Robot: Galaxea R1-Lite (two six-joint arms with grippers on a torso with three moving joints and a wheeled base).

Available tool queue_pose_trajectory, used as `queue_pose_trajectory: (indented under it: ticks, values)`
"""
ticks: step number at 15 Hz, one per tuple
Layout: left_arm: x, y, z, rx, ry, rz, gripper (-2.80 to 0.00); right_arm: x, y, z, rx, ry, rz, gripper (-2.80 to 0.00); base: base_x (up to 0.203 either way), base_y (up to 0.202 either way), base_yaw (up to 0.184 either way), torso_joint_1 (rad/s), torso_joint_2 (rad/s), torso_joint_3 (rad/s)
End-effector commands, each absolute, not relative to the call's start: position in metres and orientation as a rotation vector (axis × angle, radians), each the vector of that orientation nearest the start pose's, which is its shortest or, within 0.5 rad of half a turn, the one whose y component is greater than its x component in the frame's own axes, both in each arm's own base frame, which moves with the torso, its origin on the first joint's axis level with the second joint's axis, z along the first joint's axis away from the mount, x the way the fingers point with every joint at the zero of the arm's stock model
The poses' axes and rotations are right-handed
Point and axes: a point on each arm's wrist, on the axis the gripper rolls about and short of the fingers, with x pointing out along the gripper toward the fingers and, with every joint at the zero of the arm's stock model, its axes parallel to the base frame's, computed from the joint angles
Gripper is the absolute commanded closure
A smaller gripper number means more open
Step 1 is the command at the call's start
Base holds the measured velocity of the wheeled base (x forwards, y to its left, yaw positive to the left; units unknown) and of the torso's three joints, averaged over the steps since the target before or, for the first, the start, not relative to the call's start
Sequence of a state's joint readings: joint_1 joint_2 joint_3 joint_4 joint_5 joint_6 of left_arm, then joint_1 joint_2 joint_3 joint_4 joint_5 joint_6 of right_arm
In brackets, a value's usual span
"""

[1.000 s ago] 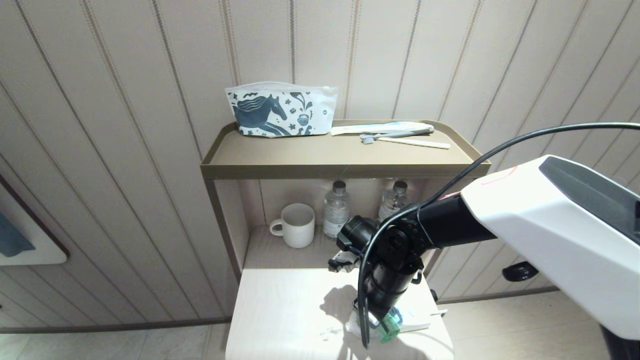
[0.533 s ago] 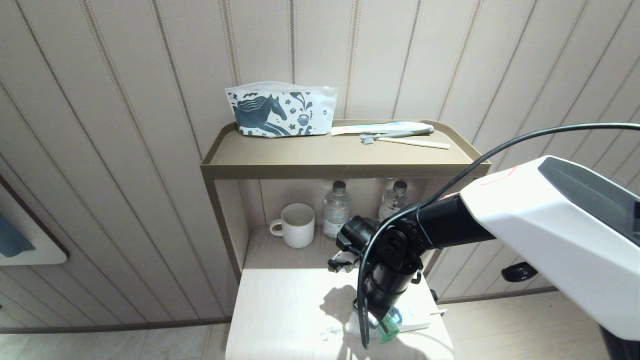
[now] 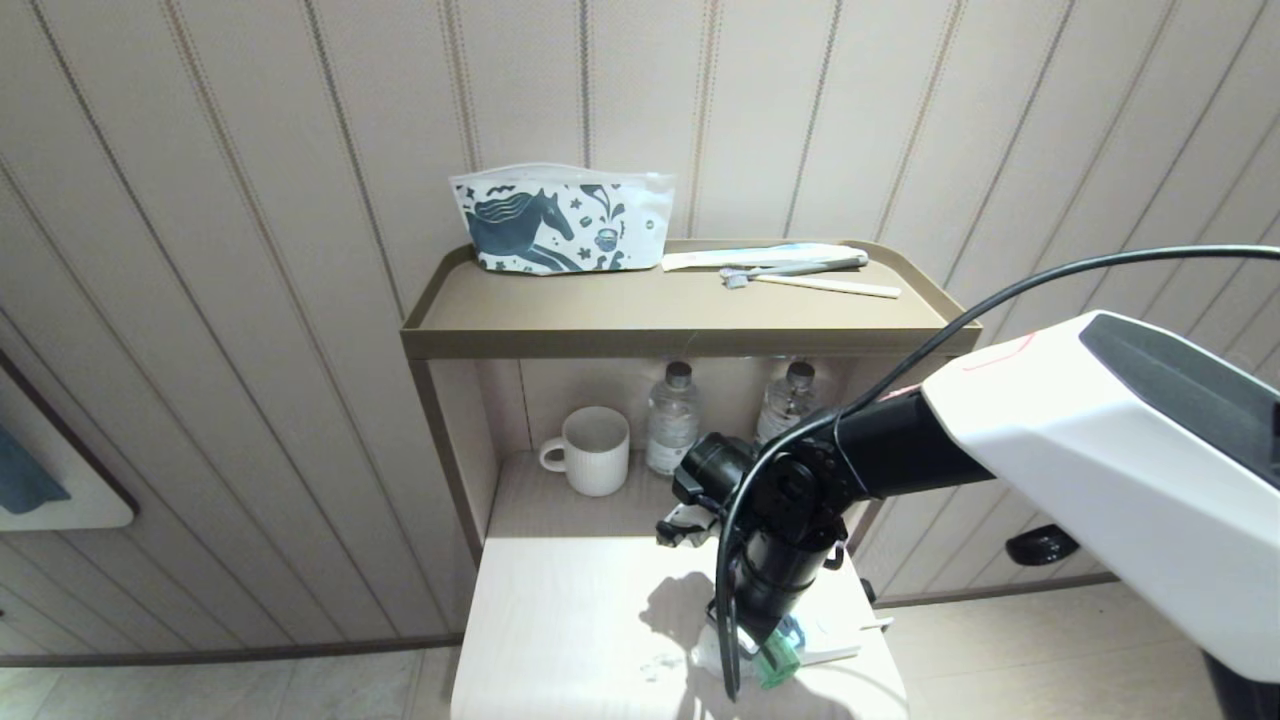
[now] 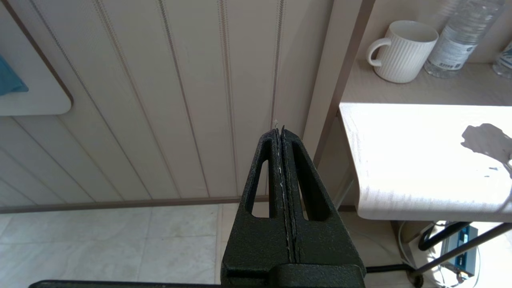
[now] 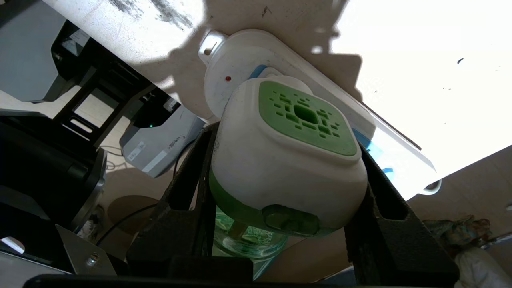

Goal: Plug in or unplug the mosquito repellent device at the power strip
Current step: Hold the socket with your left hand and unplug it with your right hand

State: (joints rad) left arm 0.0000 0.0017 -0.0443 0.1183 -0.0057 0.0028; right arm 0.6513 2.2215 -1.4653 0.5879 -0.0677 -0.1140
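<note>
The mosquito repellent device (image 5: 286, 156) is pinched at its white sides by the right claw (image 5: 286, 176), seated against the power strip (image 5: 372, 136) near the table's (image 3: 580, 620) edge at about five o'clock; the side grip probably allows a straight pull or push at the outlet. Green liquid is seen in its small bottle. The left claw (image 4: 282, 160) is pressed together, parked beside the table. A mug (image 3: 592, 450) and water bottles (image 3: 672, 420) are kept on the shelf.

The near tabletop (image 3: 560, 620) left of the right gripper (image 3: 765, 640) lies open for a pass, while the mug (image 3: 595, 450) and bottles (image 3: 672, 418) crowd the low alcove under the shelf (image 3: 680, 340), seemingly leaving little headroom.
</note>
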Motion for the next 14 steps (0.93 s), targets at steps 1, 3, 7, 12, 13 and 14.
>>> queue_pose_trajectory:
  ticks: [1,3,7,12,13,14]
  values:
    - [-0.026,0.0,0.076,0.003,0.075,-0.006,0.0,0.305,0.233,0.078,-0.574,1.24,0.571,0.0,0.0,0.0,0.0,0.0,0.0,0.0]
    - [-0.026,0.0,0.076,0.003,0.076,-0.006,0.0,0.305,0.234,0.079,-0.577,1.234,0.574,0.0,0.0,0.0,0.0,0.0,0.0,0.0]
    - [-0.027,0.0,0.076,0.006,0.075,-0.003,0.0,0.305,0.233,0.078,-0.579,1.237,0.572,0.0,0.0,0.0,0.0,0.0,0.0,0.0]
    - [-0.034,0.001,0.158,-0.044,-0.058,0.039,0.0,0.304,0.232,0.079,-0.578,1.235,0.57,0.0,0.0,0.0,0.0,0.0,0.0,0.0]
    - [-0.028,0.001,0.181,-0.065,-0.061,0.042,0.0,0.304,0.232,0.083,-0.575,1.226,0.571,0.0,0.0,0.0,0.0,0.0,0.0,0.0]
    - [-0.016,0.002,0.198,-0.078,-0.031,0.037,0.0,0.304,0.232,0.084,-0.574,1.224,0.571,0.0,0.0,0.0,0.0,0.0,0.0,0.0]
